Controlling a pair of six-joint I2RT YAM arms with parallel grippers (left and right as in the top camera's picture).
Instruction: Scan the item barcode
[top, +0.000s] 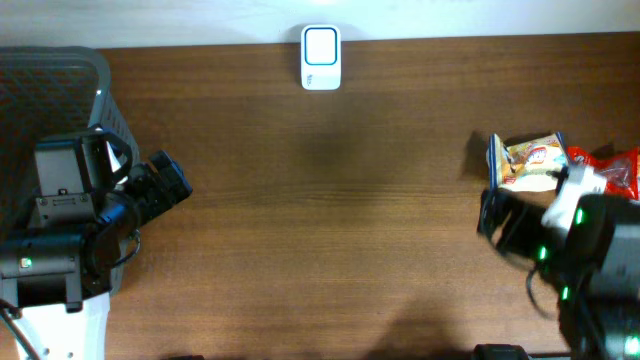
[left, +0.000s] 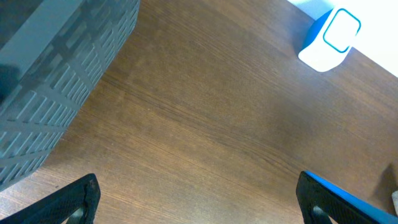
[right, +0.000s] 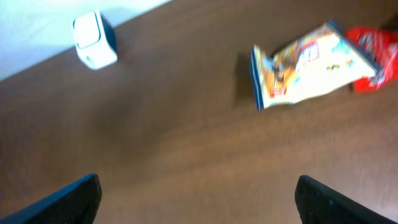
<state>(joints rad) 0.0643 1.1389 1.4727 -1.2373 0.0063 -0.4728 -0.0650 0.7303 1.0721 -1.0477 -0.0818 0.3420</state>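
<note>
**Desk:** Right gripper (right: 198, 198), jaws spread and empty, hangs short of the crinkled yellow snack packet (right: 308, 65) at the table's right edge.

**Photographer:** Risk? Snagging the red wrapper (right: 373, 46) touching it; the white-and-blue scanner (right: 94, 40) sits well apart.

A white barcode scanner (top: 321, 58) with a blue-edged window stands at the bench's far edge. A pale snack packet (top: 527, 160) lies flat well to its right, touching a red packet (top: 612, 168).

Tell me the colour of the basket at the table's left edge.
The basket is grey, with a ribbed wall. It shows best in the left wrist view.
</note>
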